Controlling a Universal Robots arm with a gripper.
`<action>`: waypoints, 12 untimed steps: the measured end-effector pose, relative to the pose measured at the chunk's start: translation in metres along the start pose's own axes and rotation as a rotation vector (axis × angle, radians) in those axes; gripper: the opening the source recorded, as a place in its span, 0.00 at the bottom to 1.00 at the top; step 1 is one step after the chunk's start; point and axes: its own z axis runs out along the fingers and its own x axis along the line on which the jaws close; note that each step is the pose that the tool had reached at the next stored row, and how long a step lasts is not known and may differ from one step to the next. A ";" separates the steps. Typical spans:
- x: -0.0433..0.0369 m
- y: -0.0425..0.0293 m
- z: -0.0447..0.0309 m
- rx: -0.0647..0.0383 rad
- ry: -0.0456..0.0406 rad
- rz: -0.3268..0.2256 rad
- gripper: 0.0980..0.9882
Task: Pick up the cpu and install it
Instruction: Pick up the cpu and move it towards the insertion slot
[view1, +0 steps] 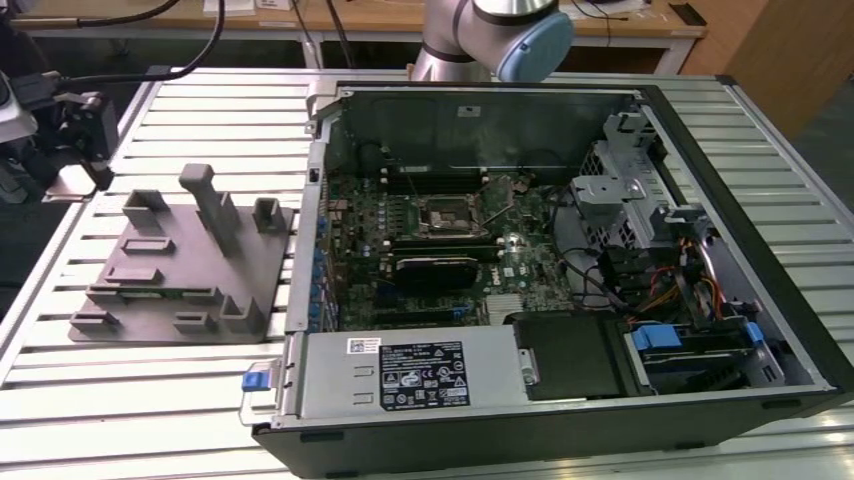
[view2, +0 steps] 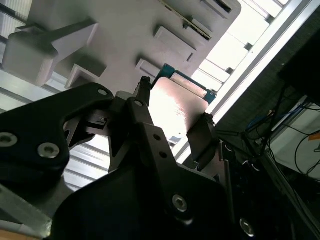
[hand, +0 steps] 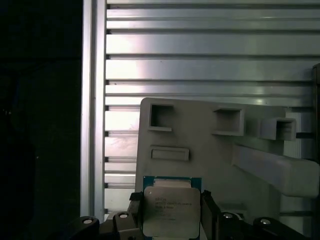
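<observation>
I count one cpu (hand: 172, 212), one gripper (hand: 172, 216) with two jaws, one grey fixture plate (hand: 200, 150), one open computer case (view1: 747, 300) and one arm (view1: 494, 35), all on a slatted metal counter (hand: 200, 45).

In both wrist views the jaws stand wide, one black finger pressed to each of two opposite sides of the cpu, so I read it as gripped. It sits between them in front of the near edge of the fixture plate. It hangs clear of the plate.

The cpu is a flat square. Its top is a bright silver lid with rounded corners and a few lines of faint print, and a thin blue-green board edge shows past the lid on one side. In the second wrist view the lid catches the light and glares almost white.

On the plate in the first wrist view I count three open box-shaped pockets (hand: 227, 122) along the far edge, one low flat block (hand: 170, 152) and one long post (hand: 275, 170).

In the exterior view the case lies on its side with the motherboard (view1: 441, 240) exposed, just beside the plate on the exterior view's right.
</observation>
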 end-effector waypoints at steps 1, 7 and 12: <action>0.0000 0.0000 -0.0019 0.000 0.0001 0.000 0.51; 0.0002 0.0003 -0.0121 0.000 0.0000 0.000 0.51; 0.0004 0.0006 -0.0222 0.000 0.0000 0.000 0.51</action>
